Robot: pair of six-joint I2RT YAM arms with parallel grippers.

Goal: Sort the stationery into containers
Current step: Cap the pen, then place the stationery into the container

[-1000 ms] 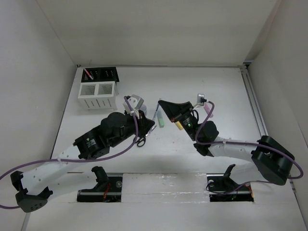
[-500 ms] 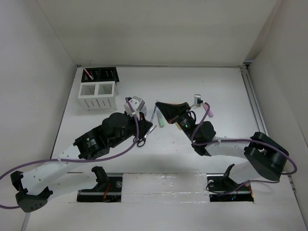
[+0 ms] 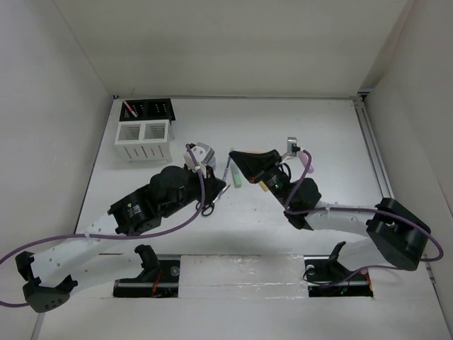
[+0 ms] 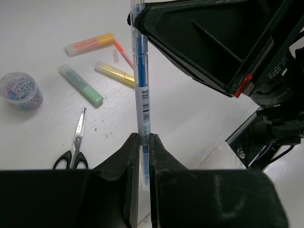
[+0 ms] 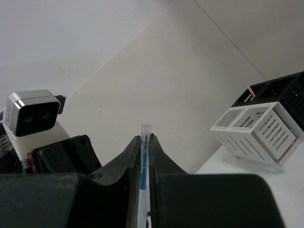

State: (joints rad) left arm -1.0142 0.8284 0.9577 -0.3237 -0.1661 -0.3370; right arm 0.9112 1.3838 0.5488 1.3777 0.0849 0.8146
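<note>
We hold one blue pen (image 4: pixel 141 95) between both arms, above the middle of the table (image 4: pixel 42 19). Our left fingers (image 4: pixel 132 161) pinch its lower end, one on each side of the clear barrel just under the barcode label. Our right fingers (image 5: pixel 133 156) pinch the other end, and the pen's clear tip pokes out just past them. In the top view the two wrists meet nose to nose, to the right of the containers and nearer to us.

Below the pen, loose stationery lies on the table. A green marker (image 4: pixel 80 84) and a yellow marker (image 4: pixel 114 73) lie close together, and an orange marker (image 4: pixel 90 43) lies beyond them. A thin red pen (image 4: pixel 123 52) runs from the orange marker's end toward the yellow one. A round tub (image 4: pixel 21 90) of coloured paper clips stands to the left of the green marker. Black-handled scissors (image 4: pixel 76 142) lie near the left fingers, blades shut.

The white box (image 3: pixel 144 140) stands at the far left of the table. The black holder (image 3: pixel 150 108) stands just behind it, with a red pen (image 3: pixel 129 110) leaning in its left corner cell. We cannot tell whether the two containers touch.
</note>
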